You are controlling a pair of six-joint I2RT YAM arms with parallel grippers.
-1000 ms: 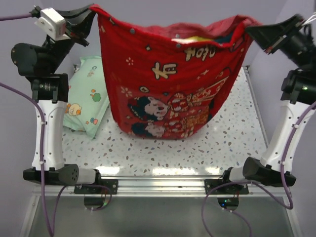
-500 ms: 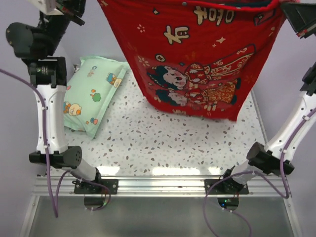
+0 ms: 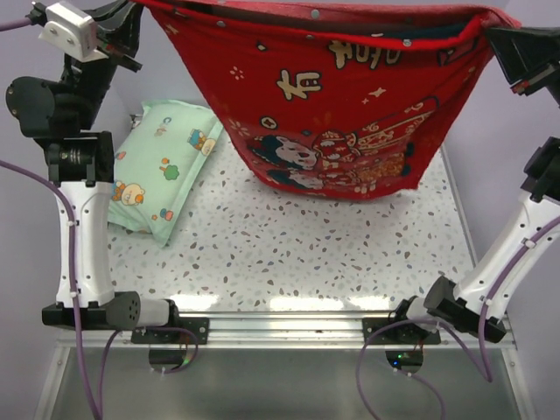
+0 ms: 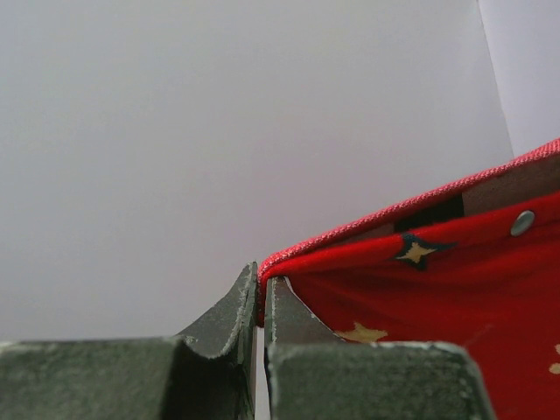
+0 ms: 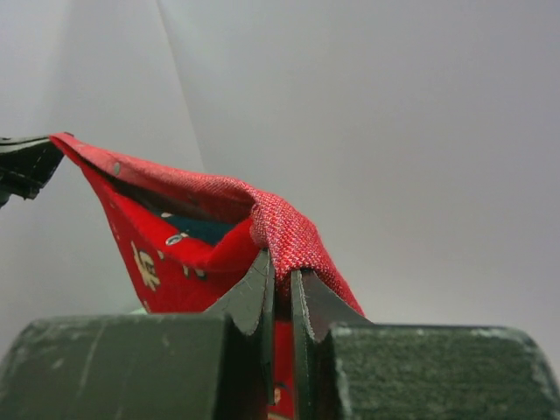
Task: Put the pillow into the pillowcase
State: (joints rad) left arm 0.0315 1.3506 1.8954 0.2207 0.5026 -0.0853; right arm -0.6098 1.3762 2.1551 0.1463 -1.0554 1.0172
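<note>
The red pillowcase point(image 3: 341, 105), its cartoon-figure print facing the camera, hangs stretched between my two raised grippers, its lower edge above the table. My left gripper point(image 3: 131, 13) is shut on the case's top left corner; in the left wrist view point(image 4: 260, 297) it pinches the hem of the case point(image 4: 455, 297). My right gripper point(image 3: 494, 31) is shut on the top right corner; in the right wrist view point(image 5: 282, 280) it pinches a fold of the case point(image 5: 175, 236). The mouth faces up and gapes slightly, dark inside. The case is empty.
A mint-green cartoon-print pillow point(image 3: 162, 166) lies at the table's left side beside the left arm. The speckled white table point(image 3: 289, 254) lies below the hanging case. Grey walls stand close on the left, right and back.
Both arms have raised and spread the pillowcase. Its bottom rested low near the table a second ago and now hangs higher, pulled wider. The yellow seen in the mouth no longer shows.
</note>
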